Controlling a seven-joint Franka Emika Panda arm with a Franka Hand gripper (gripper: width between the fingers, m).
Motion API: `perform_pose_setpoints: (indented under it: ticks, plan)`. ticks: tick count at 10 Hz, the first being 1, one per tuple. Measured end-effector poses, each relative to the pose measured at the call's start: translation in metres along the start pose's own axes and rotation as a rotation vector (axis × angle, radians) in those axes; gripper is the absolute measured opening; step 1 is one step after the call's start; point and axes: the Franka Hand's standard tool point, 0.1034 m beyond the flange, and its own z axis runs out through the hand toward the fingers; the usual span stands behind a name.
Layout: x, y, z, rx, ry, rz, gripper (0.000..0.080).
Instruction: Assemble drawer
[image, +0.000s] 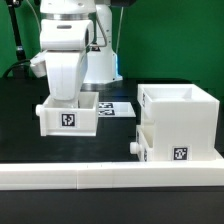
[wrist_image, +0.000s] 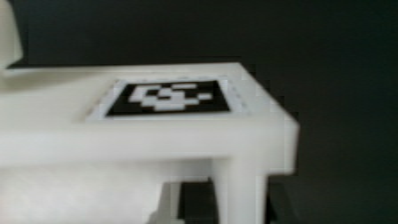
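Reaching into the loose tray (image: 68, 114) at left centre on the counter (image: 20, 105); claw (image: 65, 97) closed, most likely on the tray's wall. Housing (image: 185, 120), lower right, already holds one tray (image: 140, 146). Next move, judged: letting go of the tray.

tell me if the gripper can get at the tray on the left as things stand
Probably yes: the gripper hangs right at the loose tray, apparently reaching into its open top, with nothing between them. Its fingers are most likely closed on a wall already. The housing stands well apart.

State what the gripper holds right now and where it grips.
Most likely the loose tray, by a wall: the gripper is down at the back of the loose tray. The wrist view shows a tagged tray wall.
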Motion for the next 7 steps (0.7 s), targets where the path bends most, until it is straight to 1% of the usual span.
perform_pose_setpoints:
  ticks: [2,3,5,7]
  plan:
    - [0.015,0.014,0.001,-0.011,0.006,-0.030,0.0039]
    - [0.025,0.023,0.002,-0.015,-0.001,-0.065,0.0039]
    - [0.040,0.030,0.004,-0.017,-0.001,-0.064,0.0039]
    - [0.034,0.028,0.005,-0.014,-0.002,-0.054,0.0039]
